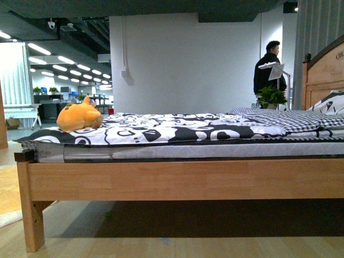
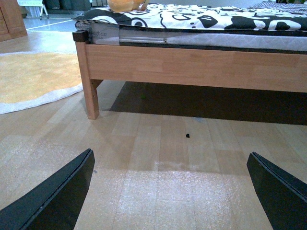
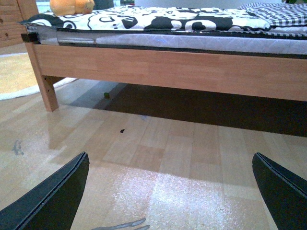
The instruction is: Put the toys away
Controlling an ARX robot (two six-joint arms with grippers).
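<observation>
The plush toy (image 1: 79, 117) lies on the bed (image 1: 183, 180), at the foot end, close to the corner that stands over the one visible leg. It rests on the black-and-white quilt (image 1: 177, 129), set back from the near edge; how far back cannot be told from this low angle. Its long axis runs roughly along the near edge. The rounded bulk is toward the foot end, and a small pointed part sticks up nearer the end that faces the headboard (image 1: 322, 70). The face is too small to make out, so its exact heading is unclear.

In the left wrist view only the toy's underside (image 2: 125, 5) shows, the rest cut off by the frame edge. In the right wrist view its top is cut off too (image 3: 72, 6).

Toward the headboard a checked blanket (image 1: 290, 119) lies over the quilt. Past the far edge a person (image 1: 269, 67) stands with back turned, beside a green plant (image 1: 271, 97).

The left gripper (image 2: 172, 191) hangs low over the wooden floor (image 2: 158, 158), fingers spread wide and holding nothing, well apart from the bed. The right gripper (image 3: 170, 191) is likewise spread and holds nothing. A yellow rug (image 2: 33, 79) lies on the floor beyond the foot-end leg.
</observation>
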